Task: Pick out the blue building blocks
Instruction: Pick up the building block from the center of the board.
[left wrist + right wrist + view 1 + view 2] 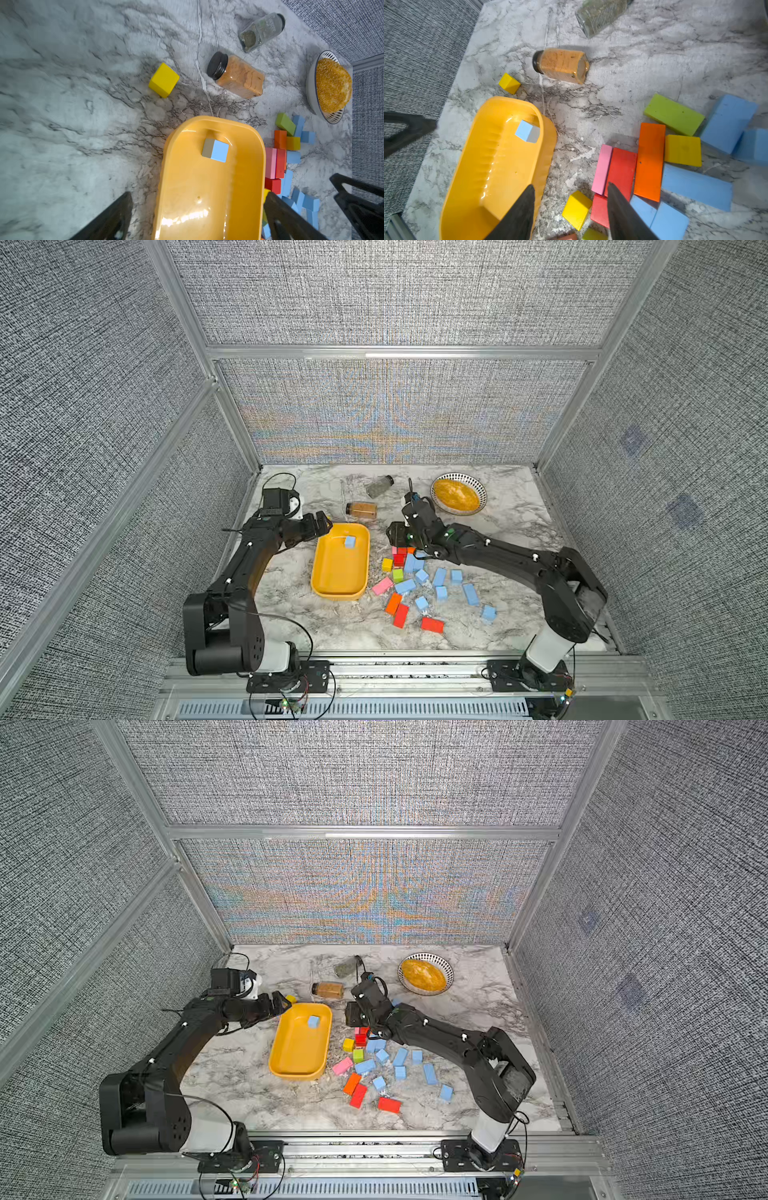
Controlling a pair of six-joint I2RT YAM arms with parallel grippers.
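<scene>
One blue cube (350, 542) (313, 1021) (219, 152) (524, 129) lies in the far end of the yellow tray (336, 572) (297, 1048) (207, 187) (500, 166). Several more blue building blocks (405, 585) (430, 1074) (695, 186) lie mixed with other colours to the right of the tray. My left gripper (326, 524) (284, 1002) (198, 195) hovers over the tray's far left corner, jaws wide open and empty. Over the far end of the pile, my right gripper (395, 535) (570, 185) stands partly open with nothing between its fingers.
Red (432, 625), orange (393, 604), pink (382, 585), green (398, 575) and yellow (387, 564) blocks lie among the blue ones. A lone yellow cube (164, 80) sits beyond the tray. Two spice jars (361, 510) (379, 486) lie on their sides at the back, next to a patterned bowl (478, 485).
</scene>
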